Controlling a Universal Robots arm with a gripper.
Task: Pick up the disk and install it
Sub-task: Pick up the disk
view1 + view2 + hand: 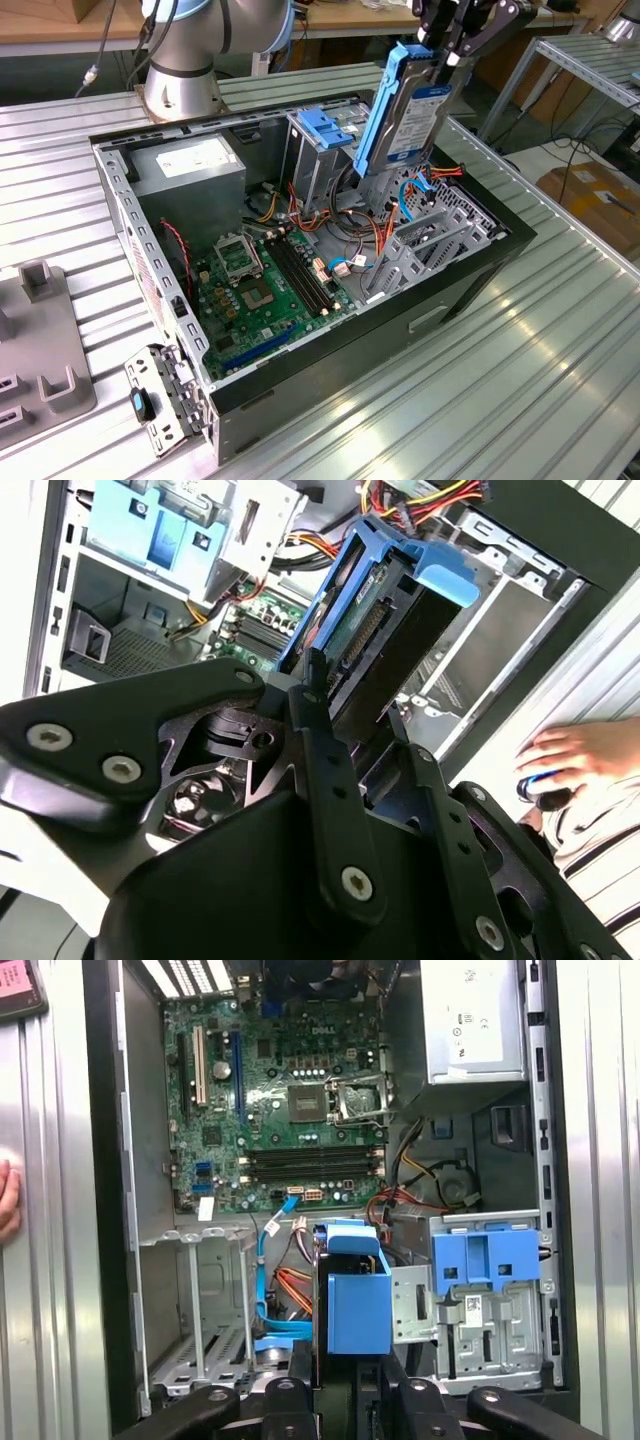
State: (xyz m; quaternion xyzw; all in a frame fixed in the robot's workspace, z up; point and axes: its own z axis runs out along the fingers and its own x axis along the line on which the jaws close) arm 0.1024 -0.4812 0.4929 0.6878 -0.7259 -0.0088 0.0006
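1 disk (410,120), jaws clamped on it, upright over 1 open PC case (450,300), prob. not touching.

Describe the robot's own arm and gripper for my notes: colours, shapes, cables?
The arm is silver-grey metal with rounded joints capped in light blue, and dark cables run beside it. The gripper is matt black: in the second wrist view, flat linkage bars pinned with silver screw heads lead to narrow jaws.
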